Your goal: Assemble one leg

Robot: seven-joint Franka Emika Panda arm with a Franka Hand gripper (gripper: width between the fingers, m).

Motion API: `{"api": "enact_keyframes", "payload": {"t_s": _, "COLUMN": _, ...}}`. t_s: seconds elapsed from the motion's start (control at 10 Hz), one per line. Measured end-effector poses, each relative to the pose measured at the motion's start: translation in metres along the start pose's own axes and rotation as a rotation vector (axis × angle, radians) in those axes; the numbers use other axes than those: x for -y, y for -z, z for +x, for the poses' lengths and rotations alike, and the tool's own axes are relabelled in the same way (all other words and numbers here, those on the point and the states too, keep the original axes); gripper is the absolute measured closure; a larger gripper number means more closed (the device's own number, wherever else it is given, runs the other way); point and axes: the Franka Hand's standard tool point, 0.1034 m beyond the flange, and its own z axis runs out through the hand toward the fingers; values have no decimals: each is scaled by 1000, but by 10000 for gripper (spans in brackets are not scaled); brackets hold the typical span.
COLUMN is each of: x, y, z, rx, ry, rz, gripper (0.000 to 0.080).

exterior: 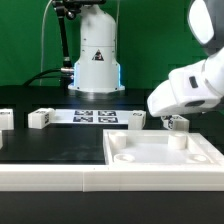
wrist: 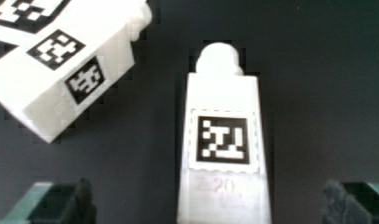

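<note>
The leg lies flat on the bench, centred below the spread, empty fingers, its long axis square to their closing line, so a straight descent should straddle it.

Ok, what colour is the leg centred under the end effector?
White leg, black-and-white tag; clearest in wrist view.

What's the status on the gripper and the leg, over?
Gripper open, above the leg, not touching. Leg lying flat, tag facing the wrist camera. Tagged white block close beside it, apart.
</note>
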Motion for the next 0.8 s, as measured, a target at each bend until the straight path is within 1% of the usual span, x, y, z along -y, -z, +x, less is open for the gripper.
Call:
{"api": "enact_keyframes", "payload": {"t_s": 0.1, "x": 2, "y": -7, "z": 1, "rx": 64, "ry": 5, "rz": -2, "gripper": 151}}
{"api": "enact_keyframes", "payload": {"t_s": 0.2, "x": 3, "y": -9, "z": 7, "rx": 60, "ry": 6, "rz": 0, "gripper": 151}}
{"api": "enact_keyframes", "payload": {"t_s": 0.3, "x": 3, "y": -11, "z": 9, "rx": 53, "ry": 7, "rz": 0, "gripper": 151}}
{"api": "enact_keyframes", "payload": {"t_s": 0.5, "x": 3, "y": -18, "z": 11, "rx": 45, "ry": 10, "rz": -1, "gripper": 151}}
{"api": "enact_keyframes", "payload": {"t_s": 0.8, "x": 0, "y": -25, "z": 11, "rx": 42, "ry": 9, "rz": 0, "gripper": 151}}
